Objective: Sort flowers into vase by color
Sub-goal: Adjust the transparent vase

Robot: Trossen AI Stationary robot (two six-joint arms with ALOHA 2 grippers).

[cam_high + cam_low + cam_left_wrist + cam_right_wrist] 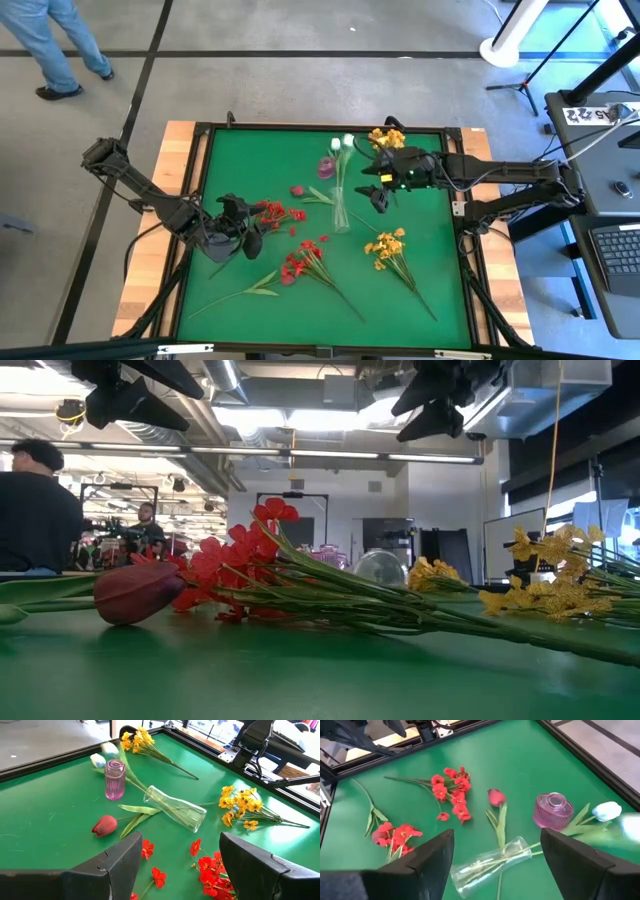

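The flowers lie flat on the green mat: red sprays (280, 213) (305, 262), yellow sprays (388, 246) (387, 137), a red tulip bud (297, 190) and white buds (341, 143). A clear vase (175, 810) lies on its side mid-table, with green stems running into its mouth. A pink ribbed vase (114, 779) stands upright beside the white buds. My left gripper (255, 226) hovers open above the left red spray (210, 870). My right gripper (378, 196) hangs open above the mat, right of the clear vase (490, 865). Neither has anything between its fingers.
A black frame (200, 200) rims the mat, with wooden boards outside it. A person stands on the floor beyond the far left corner (60, 50). Bare mat lies along the far left (250, 160) and the near edge (330, 325).
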